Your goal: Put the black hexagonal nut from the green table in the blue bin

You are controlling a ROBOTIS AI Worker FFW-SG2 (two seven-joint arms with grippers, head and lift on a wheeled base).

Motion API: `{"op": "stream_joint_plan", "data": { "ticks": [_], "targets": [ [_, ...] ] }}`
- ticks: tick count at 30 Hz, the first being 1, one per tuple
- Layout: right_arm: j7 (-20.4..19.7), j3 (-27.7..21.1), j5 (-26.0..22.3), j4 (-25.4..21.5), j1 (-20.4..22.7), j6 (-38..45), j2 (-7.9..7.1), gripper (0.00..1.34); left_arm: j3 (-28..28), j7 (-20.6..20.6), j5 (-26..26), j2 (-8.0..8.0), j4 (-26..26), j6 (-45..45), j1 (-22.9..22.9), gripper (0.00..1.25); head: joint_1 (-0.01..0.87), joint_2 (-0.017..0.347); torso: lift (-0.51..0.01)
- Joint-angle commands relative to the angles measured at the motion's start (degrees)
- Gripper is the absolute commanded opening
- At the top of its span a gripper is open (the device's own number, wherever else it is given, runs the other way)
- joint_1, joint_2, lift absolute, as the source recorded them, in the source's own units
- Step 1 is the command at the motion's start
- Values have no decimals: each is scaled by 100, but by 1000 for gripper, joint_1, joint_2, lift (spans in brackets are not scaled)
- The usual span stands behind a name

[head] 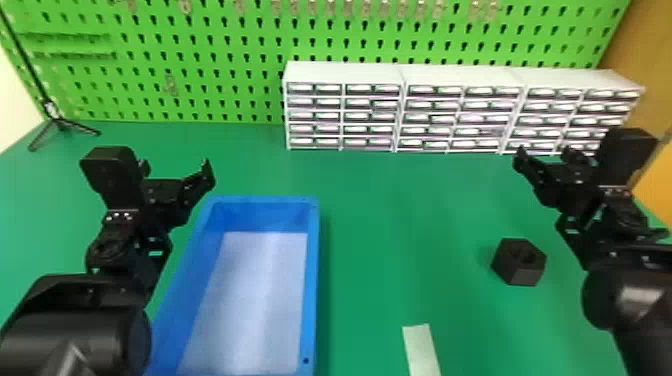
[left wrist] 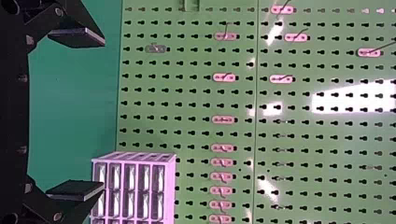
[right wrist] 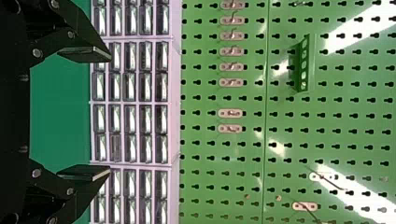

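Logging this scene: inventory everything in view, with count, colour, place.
hexagonal nut: 1, black, table, right of bin
bin: 1, blue, on table, left of centre
table: 1, green, under both
strip: 1, whitish, table, near edge of view
drawer cabinets: 3, white, table's back
pegboard wall: 1, green, behind table
hooks: many, pale, pegboard
holder: 1, green, pegboard
tripod: 1, black, back left
panel: 1, yellow-brown, far right
left gripper: 1, black, left side
right gripper: 1, black, right side
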Motion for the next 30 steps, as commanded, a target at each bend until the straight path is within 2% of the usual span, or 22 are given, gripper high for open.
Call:
{"op": "stream_joint_plan", "data": {
  "ticks": [1,30],
  "targets": [
    [0,0,0,0,0,0,-2,914,0,0,0,0,0,0,0,1052,686,28,-96],
    [0,26,-53,-9,-18,53,-2,914,0,0,-9,0,0,0,-18,1052,686,28,-96]
  ]
}}
